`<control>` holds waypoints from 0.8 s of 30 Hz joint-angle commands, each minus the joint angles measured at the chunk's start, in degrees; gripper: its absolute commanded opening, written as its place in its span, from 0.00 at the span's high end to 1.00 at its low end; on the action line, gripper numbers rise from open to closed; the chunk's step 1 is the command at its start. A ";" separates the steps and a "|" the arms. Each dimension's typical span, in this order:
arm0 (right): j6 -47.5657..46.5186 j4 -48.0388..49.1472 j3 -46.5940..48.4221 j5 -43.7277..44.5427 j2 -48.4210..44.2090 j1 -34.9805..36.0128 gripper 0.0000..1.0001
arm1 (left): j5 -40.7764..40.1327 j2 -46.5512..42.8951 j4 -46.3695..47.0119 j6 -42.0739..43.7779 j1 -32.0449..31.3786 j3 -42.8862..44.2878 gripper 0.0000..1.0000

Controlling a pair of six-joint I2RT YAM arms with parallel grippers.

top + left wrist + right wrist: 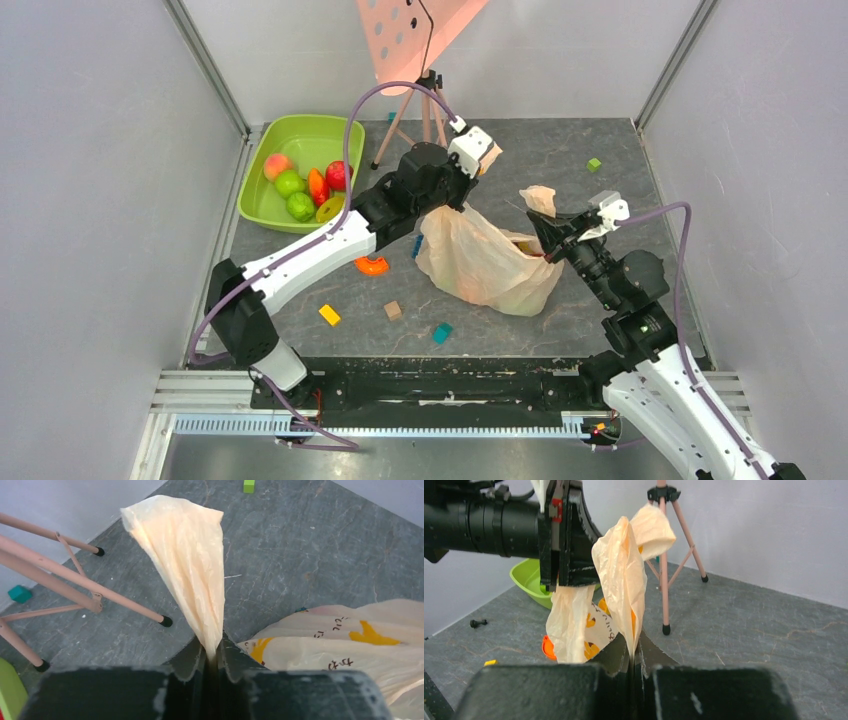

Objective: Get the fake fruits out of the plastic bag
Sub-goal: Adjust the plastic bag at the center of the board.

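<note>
Left gripper (212, 652) and right gripper (636, 652), each clenched on a flap of the plastic bag (485, 265) at mid-table, presumably to spread its mouth; fake fruits (290, 183) lie in the far-left green tub (310, 138).

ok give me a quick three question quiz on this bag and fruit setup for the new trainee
1. True or false: the left tool and the right tool are both clamped on the thin crinkly translucent peach-orange plastic bag.
2. Where do the visible small glossy plastic toy fruits lie? A. in the rigid lime-green plastic tub B. in the right tool C. on top of the bag
3. Fill in: the small square toy block alone at the far right of the table is ____.
Key: 1 true; 2 A; 3 green.
</note>
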 commanded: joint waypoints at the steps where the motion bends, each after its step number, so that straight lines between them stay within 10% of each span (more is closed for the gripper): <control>1: 1.85 -3.32 8.37 0.73 -1.15 0.10 1.00 | 4.13 -6.98 -1.37 -3.18 -0.49 2.01 0.94; 14: 9.00 -24.59 31.39 1.46 0.43 0.11 1.00 | 20.11 -22.83 -10.72 -15.32 -0.51 5.89 0.98; 24: 7.63 -27.19 32.91 9.81 9.38 0.10 1.00 | 14.57 -16.62 -16.14 -12.76 0.03 11.65 0.98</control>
